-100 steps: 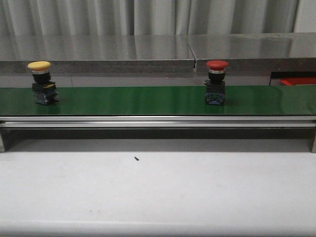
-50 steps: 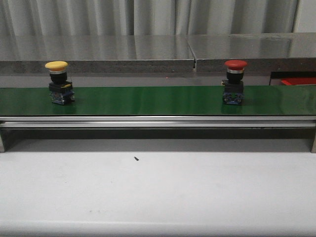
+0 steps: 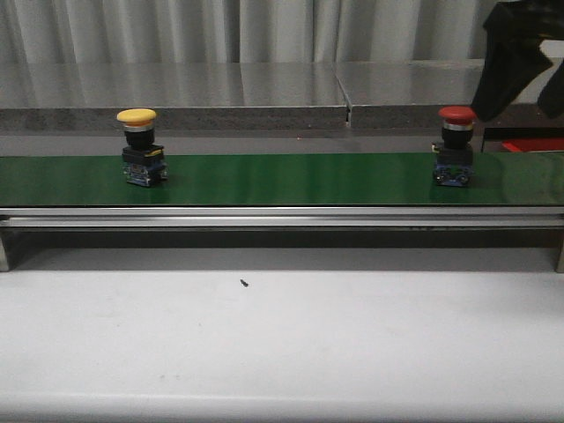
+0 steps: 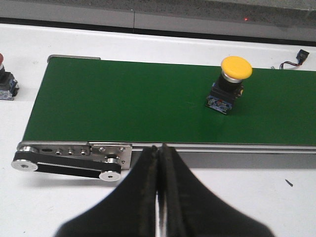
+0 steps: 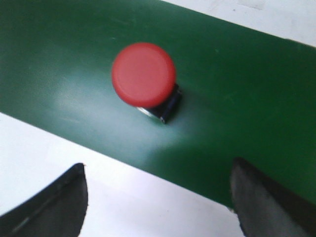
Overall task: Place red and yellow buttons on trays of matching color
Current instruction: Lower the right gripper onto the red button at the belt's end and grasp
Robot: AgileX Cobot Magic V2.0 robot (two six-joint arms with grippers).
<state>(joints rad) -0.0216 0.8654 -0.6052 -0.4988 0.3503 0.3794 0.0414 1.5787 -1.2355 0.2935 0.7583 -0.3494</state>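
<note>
A yellow button [image 3: 137, 145] stands upright on the green belt [image 3: 291, 179] towards its left; the left wrist view shows this yellow button [image 4: 229, 84] too. A red button [image 3: 456, 147] stands upright near the belt's right end. My right gripper [image 3: 520, 79] hangs above and just right of it, open; in the right wrist view the red button [image 5: 143, 75] sits ahead of the wide-apart right gripper [image 5: 159, 168]. My left gripper [image 4: 160, 148] is shut and empty, at the belt's near rail, well apart from the yellow button. A red tray [image 3: 533, 144] shows partly at the far right; the yellow tray is out of view.
The belt's metal rail [image 3: 282, 217] runs across in front of the white table [image 3: 282, 344]. A steel ledge [image 3: 176, 110] lies behind the belt. Another red button [image 4: 5, 81] stands on the table off the belt's end.
Both buttons have travelled to the right along the belt. My right gripper has come into the front view at the top right, above the red button.
</note>
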